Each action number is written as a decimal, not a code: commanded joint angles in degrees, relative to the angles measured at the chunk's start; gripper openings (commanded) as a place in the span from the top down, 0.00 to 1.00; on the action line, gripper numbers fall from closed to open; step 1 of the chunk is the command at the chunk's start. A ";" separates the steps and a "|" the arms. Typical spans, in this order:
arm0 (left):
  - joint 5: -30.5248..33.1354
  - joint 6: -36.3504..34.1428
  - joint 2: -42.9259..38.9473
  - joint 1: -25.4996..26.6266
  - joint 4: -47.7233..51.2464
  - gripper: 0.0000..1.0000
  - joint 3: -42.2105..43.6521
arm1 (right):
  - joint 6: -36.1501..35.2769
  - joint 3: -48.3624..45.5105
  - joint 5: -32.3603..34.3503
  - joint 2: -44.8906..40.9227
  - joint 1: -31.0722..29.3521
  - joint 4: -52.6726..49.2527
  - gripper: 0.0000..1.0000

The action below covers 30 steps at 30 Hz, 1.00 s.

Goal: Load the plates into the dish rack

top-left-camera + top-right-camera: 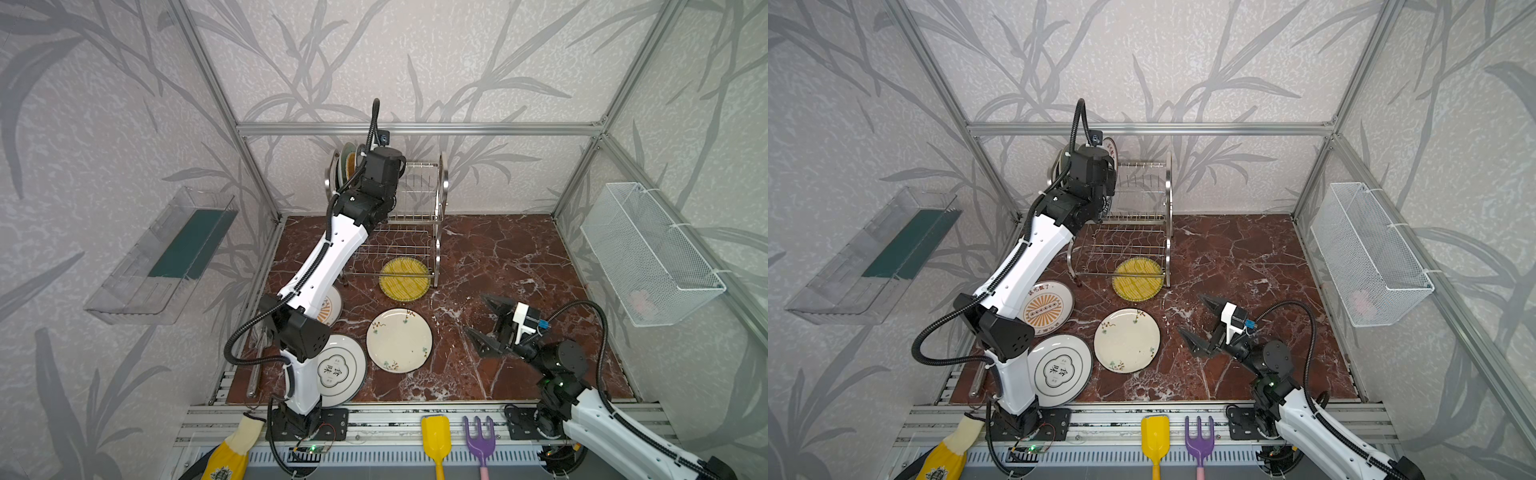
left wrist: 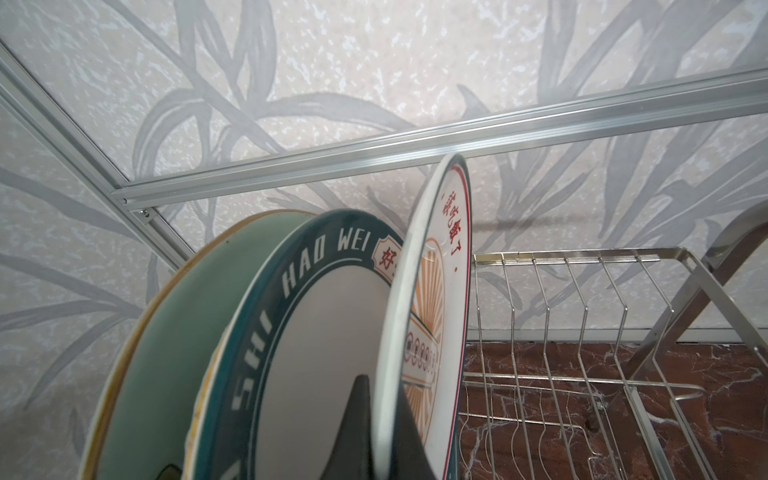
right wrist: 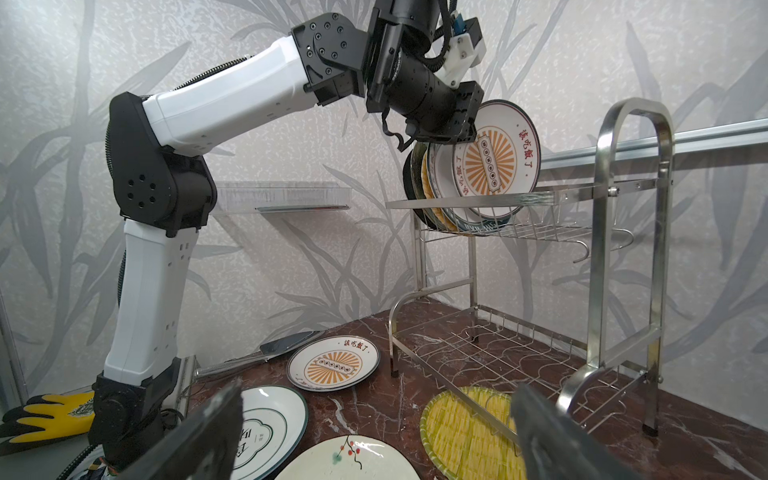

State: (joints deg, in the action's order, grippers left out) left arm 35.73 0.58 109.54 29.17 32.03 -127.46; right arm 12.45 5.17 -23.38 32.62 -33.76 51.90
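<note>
I stood and looked at the dish rack. The left pincer was shut tight on the rim of an orange sunburst plate. It held the plate on its edge in the top shelf of the rack, right beside the teal-rimmed plate, with the pale teal plate further along that row. The sunburst plate stuck up higher than the others and leaned a bit, so I think it was not all the way down between the wires. If the pincer let go now, the plate could tip over and bang the plate next to it, or slide off the top shelf and break on the desk below. If the arm pulled away crooked, it could drag the plate out too. The right pincer was wide apart and held nothing, out in front of the rack and off to one side. Four plates lay flat in front of the rack, not loaded yet. The yellow striped plate lay partly under the bottom shelf. The cream floral plate, the second sunburst plate and the plate with Chinese writing lay farther out. I could not see the bottom of the held plate or which gap it sat in, because the rack's rail hid it. From above, the left arm covered most of the row, so I could not count the plates at its far end.
</note>
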 commanded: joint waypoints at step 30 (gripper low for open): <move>-0.07 6.80 2.58 3.21 10.90 0.99 -9.83 | 1.00 2.75 2.11 2.02 -0.74 -2.40 0.01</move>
State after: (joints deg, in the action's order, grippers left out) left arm 34.98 6.68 111.39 31.75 42.44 -134.65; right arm 13.06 5.63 -21.87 34.79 -34.17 48.97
